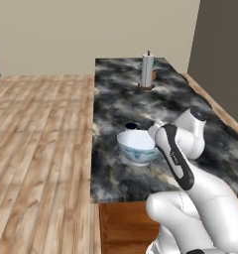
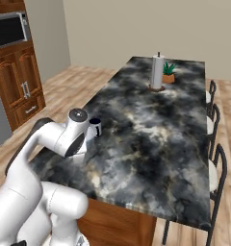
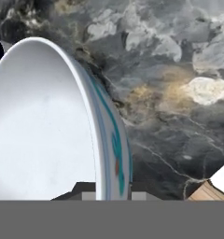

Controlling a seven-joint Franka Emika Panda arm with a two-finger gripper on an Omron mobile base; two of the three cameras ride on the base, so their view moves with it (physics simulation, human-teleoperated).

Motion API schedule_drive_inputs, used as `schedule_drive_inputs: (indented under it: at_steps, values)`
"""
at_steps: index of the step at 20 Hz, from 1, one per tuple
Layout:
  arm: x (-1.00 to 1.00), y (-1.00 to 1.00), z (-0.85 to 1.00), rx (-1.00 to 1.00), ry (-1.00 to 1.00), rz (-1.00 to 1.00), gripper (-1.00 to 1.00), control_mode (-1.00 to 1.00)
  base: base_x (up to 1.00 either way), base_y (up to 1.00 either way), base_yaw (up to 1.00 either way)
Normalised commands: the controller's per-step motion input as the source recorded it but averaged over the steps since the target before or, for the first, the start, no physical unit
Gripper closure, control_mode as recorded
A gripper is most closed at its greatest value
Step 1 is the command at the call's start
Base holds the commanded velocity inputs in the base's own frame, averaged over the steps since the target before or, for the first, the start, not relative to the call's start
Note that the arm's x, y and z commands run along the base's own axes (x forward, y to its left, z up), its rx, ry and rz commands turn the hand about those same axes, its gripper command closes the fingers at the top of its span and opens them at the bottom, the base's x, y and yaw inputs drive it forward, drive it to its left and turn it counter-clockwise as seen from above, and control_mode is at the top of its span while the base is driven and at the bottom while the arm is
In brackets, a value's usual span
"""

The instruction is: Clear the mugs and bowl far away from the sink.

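One bowl: large round white bowl (image 1: 136, 146) with blue-grey pattern, near left edge of marbled black stone counter (image 1: 122, 99).
Gripper (image 3: 113, 193): pinching bowl's rim, apparently to carry it.
Mug: navy-rimmed white mug (image 2: 95, 126) just beyond.

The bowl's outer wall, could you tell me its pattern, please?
White bowl with teal-blue markings outside, clearest in the hand view.

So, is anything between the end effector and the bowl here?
Nothing visible. In the hand view the end effector straddles the bowl rim, one finger on each side, apparently gripping it. The white mug sits just beyond the bowl.
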Motion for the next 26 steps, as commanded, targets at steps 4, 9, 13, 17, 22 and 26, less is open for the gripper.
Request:
schedule_drive_inputs:
  at_steps: [4,9,13,17,22,26]
  values:
    - [0.21,0.32,-0.44,0.00,0.10,0.18,1.00,-1.00,0.00,0.00,0.00]
    - [0.47,0.26,-0.58,0.00,0.03,0.11,1.00,-1.00,0.00,0.00,0.00]
    - [0.44,0.14,-0.49,0.00,0.00,0.09,1.00,-1.00,0.00,0.00,0.00]
    - [0.40,0.14,-0.52,0.00,0.00,0.09,1.00,-1.00,0.00,0.00,0.00]
    - [0.15,0.09,-0.35,0.00,0.00,0.10,-1.00,-1.00,0.00,0.00,0.00]
    - [-0.10,-0.04,-0.05,0.00,-0.02,0.11,-1.00,-1.00,0.00,0.00,0.00]
